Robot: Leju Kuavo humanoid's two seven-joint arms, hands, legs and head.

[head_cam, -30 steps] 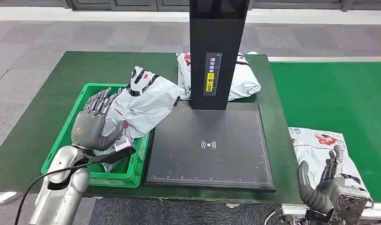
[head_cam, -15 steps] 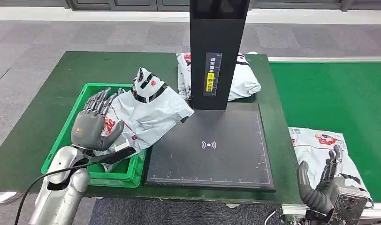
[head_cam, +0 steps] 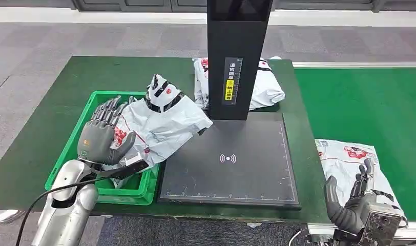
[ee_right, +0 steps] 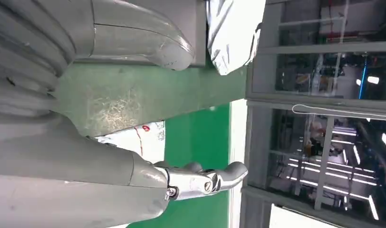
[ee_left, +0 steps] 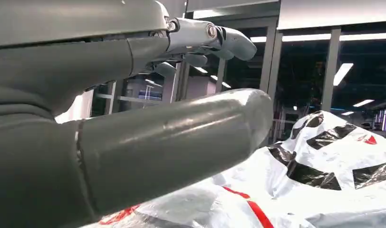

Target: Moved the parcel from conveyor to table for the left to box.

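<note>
A grey-white parcel [head_cam: 162, 120] with black and red print lies tilted across the right rim of the green bin [head_cam: 75, 141], one corner reaching onto the black scanner plate [head_cam: 231, 159]. My left hand [head_cam: 101, 133] stands over the bin beside the parcel, fingers spread, thumb against the bag, gripping nothing. The left wrist view has the parcel [ee_left: 333, 161] just beyond the thumb. A second parcel [head_cam: 349, 161] lies on the green conveyor [head_cam: 365, 102]. My right hand [head_cam: 357, 200] hovers at that parcel's near edge, fingers up and apart, empty.
The scanner's black post [head_cam: 236, 56] rises at the back of the plate. A third parcel [head_cam: 265, 87] lies behind it on the green table [head_cam: 52, 107]. The conveyor's white edge [head_cam: 359, 64] runs along the far right.
The parcel at the bin has slumped and spread to the right, its corner now on the scanner plate. Both hands have stayed where they were.
</note>
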